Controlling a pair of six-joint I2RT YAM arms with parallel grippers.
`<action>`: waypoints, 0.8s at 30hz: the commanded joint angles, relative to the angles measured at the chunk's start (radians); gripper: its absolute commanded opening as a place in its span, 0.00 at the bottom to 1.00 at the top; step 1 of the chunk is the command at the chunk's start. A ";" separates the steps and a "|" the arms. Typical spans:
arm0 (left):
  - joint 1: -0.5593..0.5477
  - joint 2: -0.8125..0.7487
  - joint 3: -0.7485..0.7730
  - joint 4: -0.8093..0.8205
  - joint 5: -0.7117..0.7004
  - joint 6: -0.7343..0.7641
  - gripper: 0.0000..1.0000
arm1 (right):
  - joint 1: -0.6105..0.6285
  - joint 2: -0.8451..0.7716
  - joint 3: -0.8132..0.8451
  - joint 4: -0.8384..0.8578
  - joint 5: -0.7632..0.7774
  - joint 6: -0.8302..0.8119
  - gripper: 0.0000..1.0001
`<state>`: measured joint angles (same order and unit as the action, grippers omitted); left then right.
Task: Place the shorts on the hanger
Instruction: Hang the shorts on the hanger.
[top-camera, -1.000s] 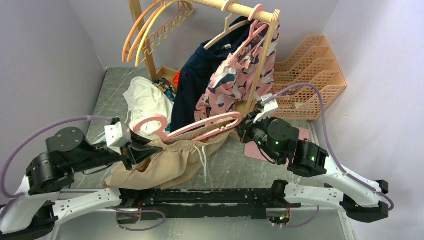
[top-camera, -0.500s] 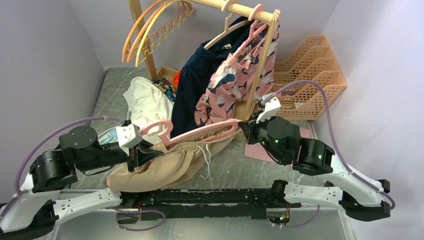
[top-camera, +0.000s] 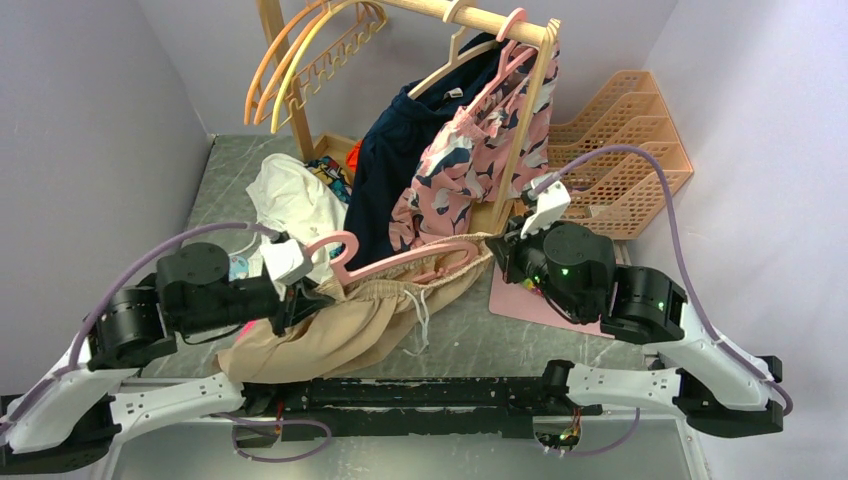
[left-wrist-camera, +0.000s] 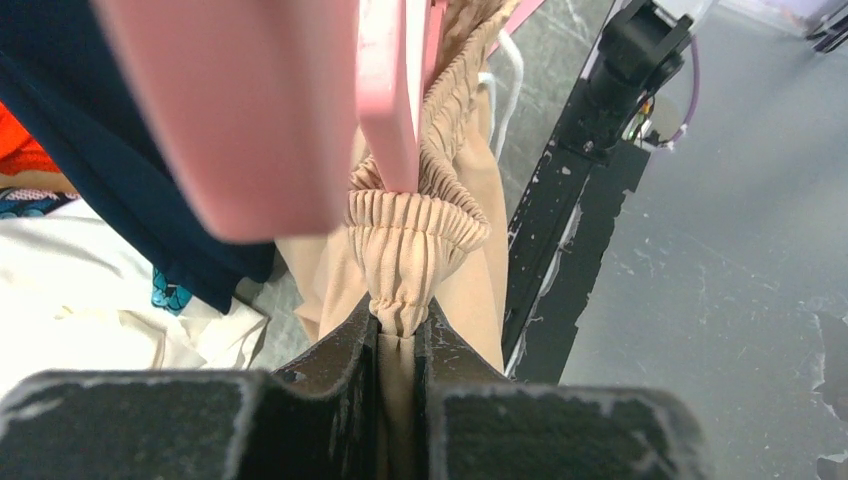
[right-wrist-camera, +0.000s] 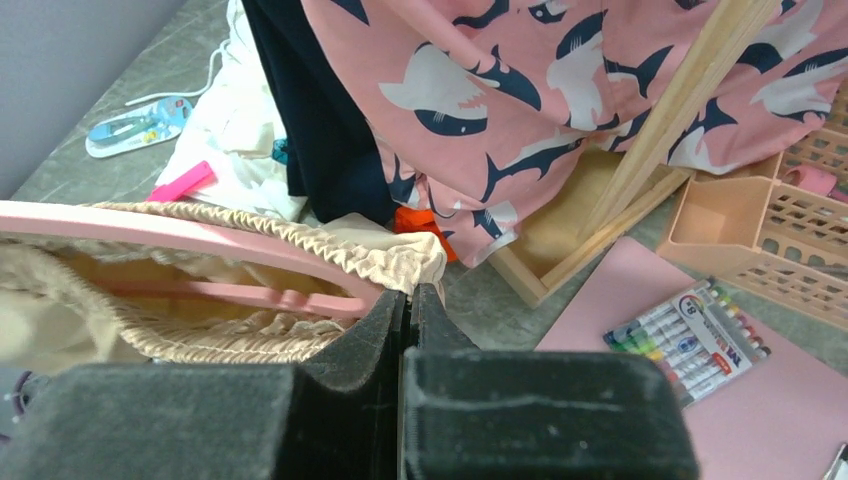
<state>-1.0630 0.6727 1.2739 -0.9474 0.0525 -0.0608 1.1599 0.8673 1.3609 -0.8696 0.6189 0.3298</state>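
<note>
The tan shorts (top-camera: 350, 325) hang between my two grippers above the table, the white drawstring (top-camera: 420, 320) dangling. The pink hanger (top-camera: 400, 260) sits inside the stretched waistband, its hook (top-camera: 335, 250) sticking out at the left. My left gripper (top-camera: 300, 300) is shut on the left end of the gathered waistband (left-wrist-camera: 410, 235), with the hanger (left-wrist-camera: 385, 90) just above it. My right gripper (top-camera: 500, 252) is shut on the right end of the waistband (right-wrist-camera: 400, 262), where the hanger's end (right-wrist-camera: 230, 295) lies inside the fabric.
A wooden rack (top-camera: 520, 130) behind holds a navy garment (top-camera: 395, 150), a pink shark-print garment (top-camera: 480, 150), and orange and yellow hangers (top-camera: 300, 60). White cloth (top-camera: 295, 205) lies at left. A peach basket (top-camera: 620, 150) and a pink mat (right-wrist-camera: 800, 400) with markers (right-wrist-camera: 690, 330) are at right.
Both grippers have moved right and slightly back, carrying the shorts and hanger with them. The waistband stays stretched over the hanger.
</note>
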 joint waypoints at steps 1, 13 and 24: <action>0.001 0.049 -0.023 -0.060 -0.055 -0.016 0.07 | -0.004 0.016 0.114 -0.079 0.008 -0.044 0.00; 0.001 0.140 -0.025 0.134 0.067 0.031 0.07 | -0.005 0.098 0.253 0.016 -0.356 -0.108 0.00; 0.001 0.116 -0.003 0.412 0.245 0.037 0.07 | -0.004 0.292 0.499 0.274 -0.709 -0.107 0.00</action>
<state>-1.0630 0.8185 1.2678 -0.7086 0.2024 -0.0235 1.1534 1.1412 1.8637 -0.7616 0.0589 0.2241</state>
